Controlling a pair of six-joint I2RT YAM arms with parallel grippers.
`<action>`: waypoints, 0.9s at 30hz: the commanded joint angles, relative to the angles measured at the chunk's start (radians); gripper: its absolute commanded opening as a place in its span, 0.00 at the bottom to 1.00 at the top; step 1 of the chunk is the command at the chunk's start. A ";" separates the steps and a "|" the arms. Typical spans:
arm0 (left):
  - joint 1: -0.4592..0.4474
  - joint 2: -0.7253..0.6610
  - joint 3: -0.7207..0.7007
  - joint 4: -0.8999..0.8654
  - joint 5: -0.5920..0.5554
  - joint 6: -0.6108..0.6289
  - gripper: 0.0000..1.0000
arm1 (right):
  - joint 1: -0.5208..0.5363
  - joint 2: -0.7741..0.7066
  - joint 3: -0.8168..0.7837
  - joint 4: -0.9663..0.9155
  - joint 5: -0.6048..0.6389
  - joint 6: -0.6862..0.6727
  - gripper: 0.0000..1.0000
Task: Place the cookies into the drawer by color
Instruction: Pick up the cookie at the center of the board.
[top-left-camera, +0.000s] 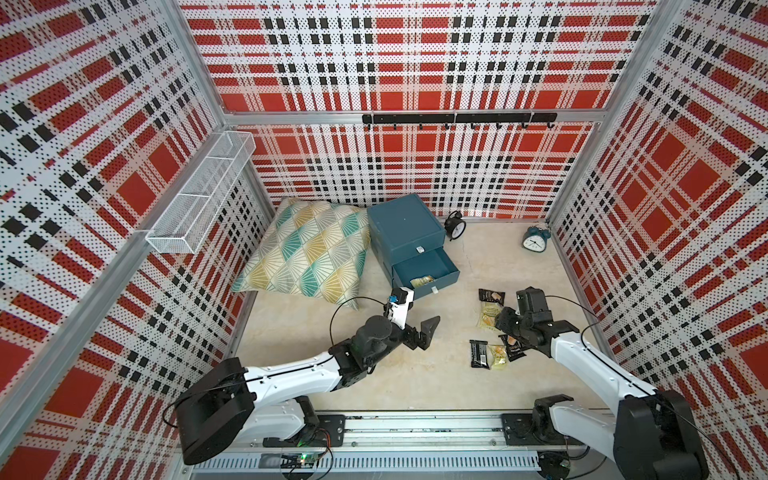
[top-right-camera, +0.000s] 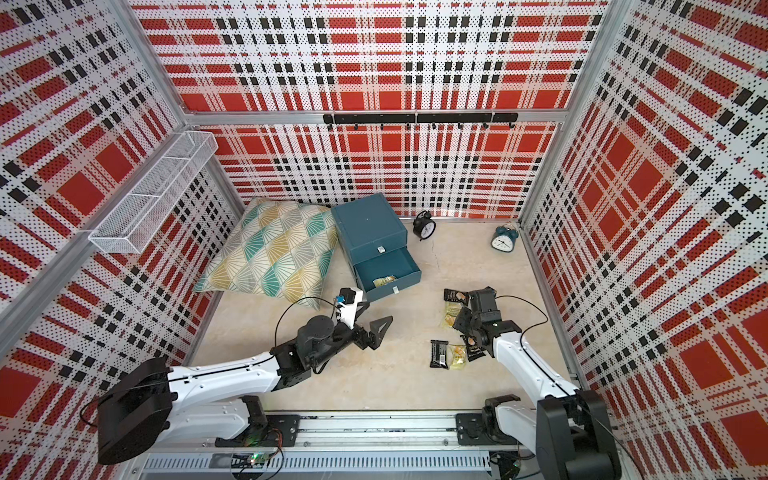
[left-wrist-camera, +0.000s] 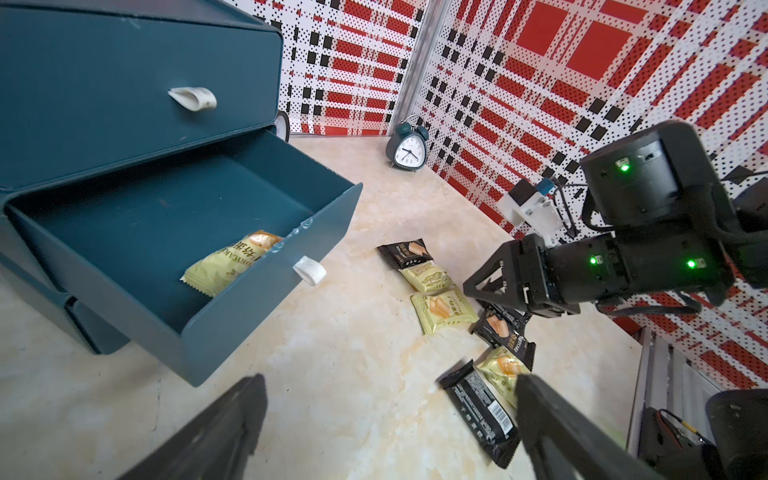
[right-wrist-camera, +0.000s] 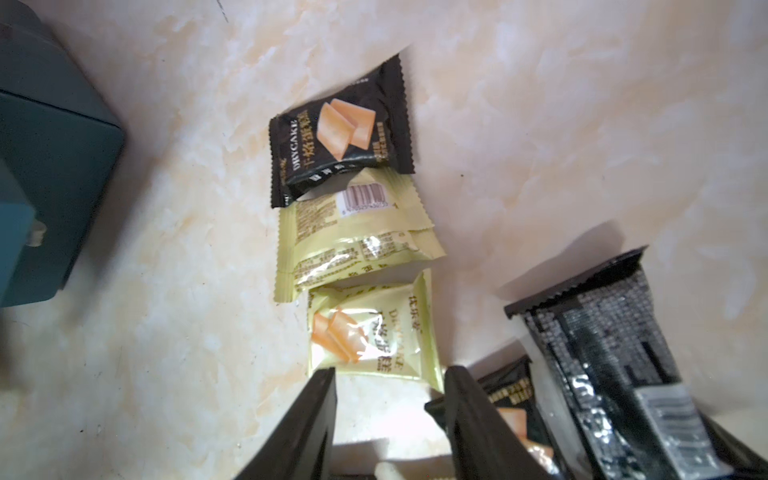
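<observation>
- My left gripper (left-wrist-camera: 390, 432) is spread wide and holds nothing. It hangs over bare table (left-wrist-camera: 332, 332) just in front of the open drawer (left-wrist-camera: 266, 299).
- My right gripper (right-wrist-camera: 390, 374) is about half spread and clamps nothing. Its tips are at the edge of a pale yellow-green packet (right-wrist-camera: 374, 336), with a black packet (right-wrist-camera: 509, 395) beside one finger.
- One yellow packet (left-wrist-camera: 232, 262) lies in the drawer.
- The other cookies (top-left-camera: 488, 316) cluster by my right arm, and open table separates them from the drawer.

A pulled-out teal drawer (top-right-camera: 386, 264) holds one yellow-green cookie packet (top-right-camera: 384, 281).
</observation>
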 joint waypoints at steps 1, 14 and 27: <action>0.007 -0.005 -0.010 -0.003 0.012 -0.006 0.99 | -0.038 0.038 -0.009 0.060 -0.052 -0.044 0.48; 0.010 0.103 0.034 -0.004 0.077 -0.006 0.99 | -0.044 0.115 -0.061 0.120 -0.137 -0.054 0.36; 0.005 0.317 0.148 -0.033 0.208 -0.020 0.99 | -0.042 0.134 -0.076 0.185 -0.235 -0.072 0.18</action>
